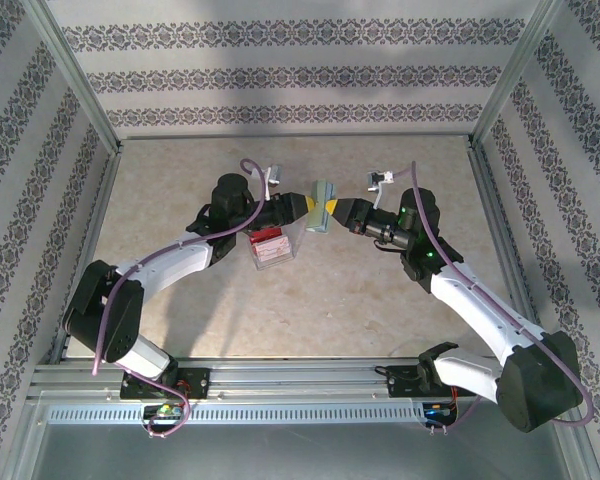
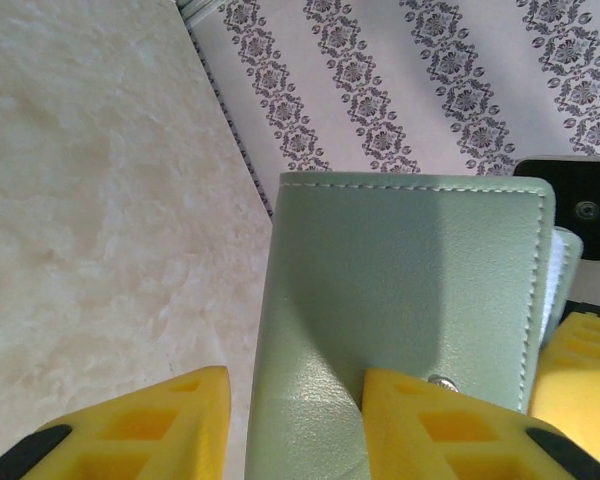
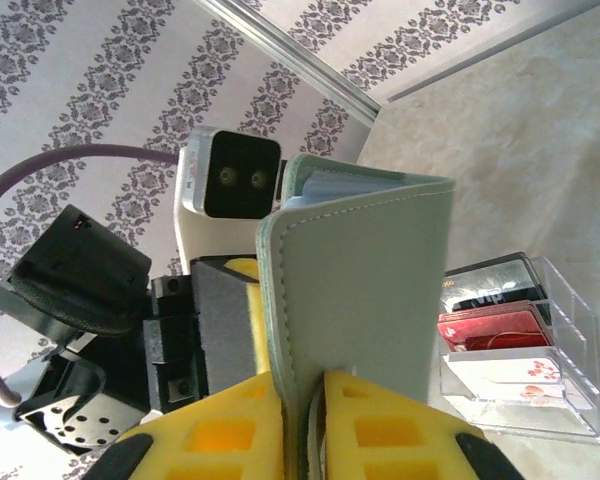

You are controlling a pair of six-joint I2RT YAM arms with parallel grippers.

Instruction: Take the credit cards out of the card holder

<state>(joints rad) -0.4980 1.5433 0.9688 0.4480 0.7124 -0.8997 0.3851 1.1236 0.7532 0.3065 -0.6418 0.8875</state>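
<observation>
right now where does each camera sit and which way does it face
top external: above and behind, facing down at the table; both arms, left gripper and right gripper at the card holder.
left wrist: looks along the left gripper at the card holder, wall beyond.
right wrist: looks along the right gripper pinching the card holder, toward the left gripper and clear tray.
shared: all see the card holder; top and right wrist, the clear tray.

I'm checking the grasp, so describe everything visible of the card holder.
The card holder is a pale green-teal wallet, leather-like, with stitched edges and a metal snap. It is held upright, slightly open, bluish layers showing between its panels. The right gripper pinches its lower edge; a finger of the left gripper overlaps its face.
</observation>
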